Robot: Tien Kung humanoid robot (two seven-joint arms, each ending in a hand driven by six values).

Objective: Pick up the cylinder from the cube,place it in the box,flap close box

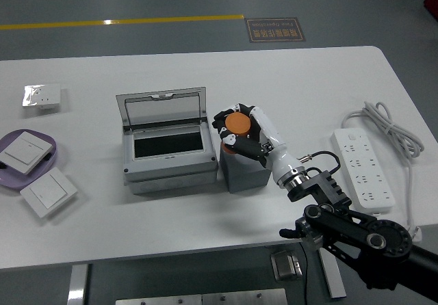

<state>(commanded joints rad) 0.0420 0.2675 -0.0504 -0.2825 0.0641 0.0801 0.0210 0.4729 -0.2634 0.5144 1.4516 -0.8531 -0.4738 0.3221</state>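
An orange cylinder [238,123] stands on top of a grey cube [245,167] just right of the box. My right hand [241,128] comes in from the lower right and its fingers are curled around the cylinder. The grey box [168,170] sits at the table's middle with its lid [163,108] raised at the back and a dark hollow inside. My left arm is out of view.
A white power strip [363,167] with its cable [387,126] lies at the right. At the left are a purple plate [46,141] holding a white switch panel [24,151], another switch panel [48,193] beside it, and a small switch [42,98] farther back.
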